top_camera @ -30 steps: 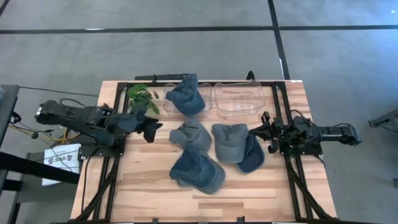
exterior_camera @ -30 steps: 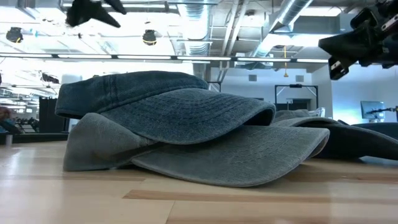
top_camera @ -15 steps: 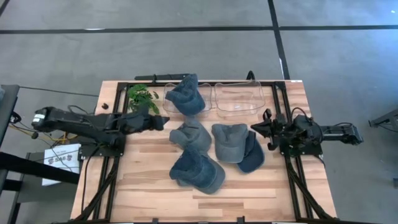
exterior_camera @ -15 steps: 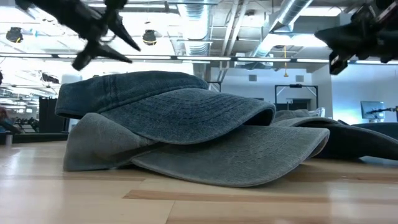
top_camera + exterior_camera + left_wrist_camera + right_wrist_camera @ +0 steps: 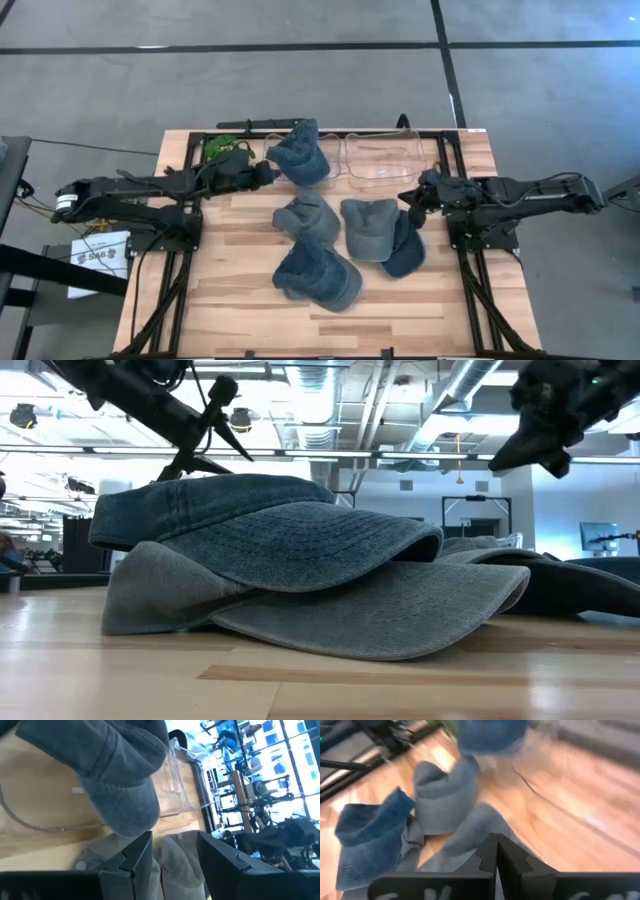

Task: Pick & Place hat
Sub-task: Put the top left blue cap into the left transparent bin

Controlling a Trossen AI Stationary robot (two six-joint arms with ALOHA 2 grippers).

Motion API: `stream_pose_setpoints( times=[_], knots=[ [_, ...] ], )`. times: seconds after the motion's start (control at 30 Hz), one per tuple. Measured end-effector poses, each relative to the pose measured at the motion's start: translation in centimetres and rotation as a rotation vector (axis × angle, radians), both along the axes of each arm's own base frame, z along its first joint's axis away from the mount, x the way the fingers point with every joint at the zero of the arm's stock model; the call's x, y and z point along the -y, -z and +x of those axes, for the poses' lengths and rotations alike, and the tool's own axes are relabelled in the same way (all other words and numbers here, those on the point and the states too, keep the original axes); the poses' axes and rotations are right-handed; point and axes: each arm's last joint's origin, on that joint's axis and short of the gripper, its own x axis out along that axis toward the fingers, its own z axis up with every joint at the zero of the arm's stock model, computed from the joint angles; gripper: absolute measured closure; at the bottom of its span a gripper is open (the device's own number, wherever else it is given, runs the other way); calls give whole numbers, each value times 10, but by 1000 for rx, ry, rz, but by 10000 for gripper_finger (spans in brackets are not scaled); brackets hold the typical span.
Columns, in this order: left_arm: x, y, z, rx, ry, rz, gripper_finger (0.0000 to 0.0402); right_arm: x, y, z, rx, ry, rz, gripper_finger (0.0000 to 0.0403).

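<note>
Several denim caps are on the table. A dark blue cap (image 5: 300,152) sits in the left clear tray (image 5: 272,150), and its crown fills the upper left of the left wrist view (image 5: 125,775). A grey cap (image 5: 305,218), another grey cap (image 5: 367,228) lying on a navy cap (image 5: 407,250), and a blue cap (image 5: 318,275) lying on a third grey cap rest on the wood. My left gripper (image 5: 267,172) (image 5: 172,857) is open, just left of the cap in the tray and above the table (image 5: 205,445). My right gripper (image 5: 409,197) (image 5: 495,852) is shut and hovers to the right of the grey cap (image 5: 530,445).
A second clear tray (image 5: 382,157) stands at the far edge, right of the first. A green leafy sprig (image 5: 225,152) lies by the far left corner, under my left arm. Bare wood (image 5: 230,270) shows at the near left. Black rails (image 5: 470,270) run along both sides.
My left arm has stretched out, carrying its gripper toward the table's far edge and right, up to the cap in the tray. My right gripper has moved slightly toward the table's far edge. No cap has moved.
</note>
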Motion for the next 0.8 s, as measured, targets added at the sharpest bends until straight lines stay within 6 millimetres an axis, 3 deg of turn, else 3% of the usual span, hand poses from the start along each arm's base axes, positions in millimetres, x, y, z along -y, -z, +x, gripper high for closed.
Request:
stream_pose_setpoints(
  times=[0.2,0.4,0.53,0.63,0.8],
  knots=[
    [-17,2,3,-17,-56,-50,253,-2,-2,10,-6,0,25,403],
    [-33,7,16,-165,-15,-144,281,-3,-3,10,-1,-2,25,403],
    [-40,-9,29,-247,16,-114,307,-3,-3,10,1,-1,23,403],
    [-43,-34,39,-307,57,-59,323,-3,-3,10,-1,-3,20,403],
    [-39,-68,38,-517,0,45,343,-3,-3,10,-3,-6,17,403]
  ],
)
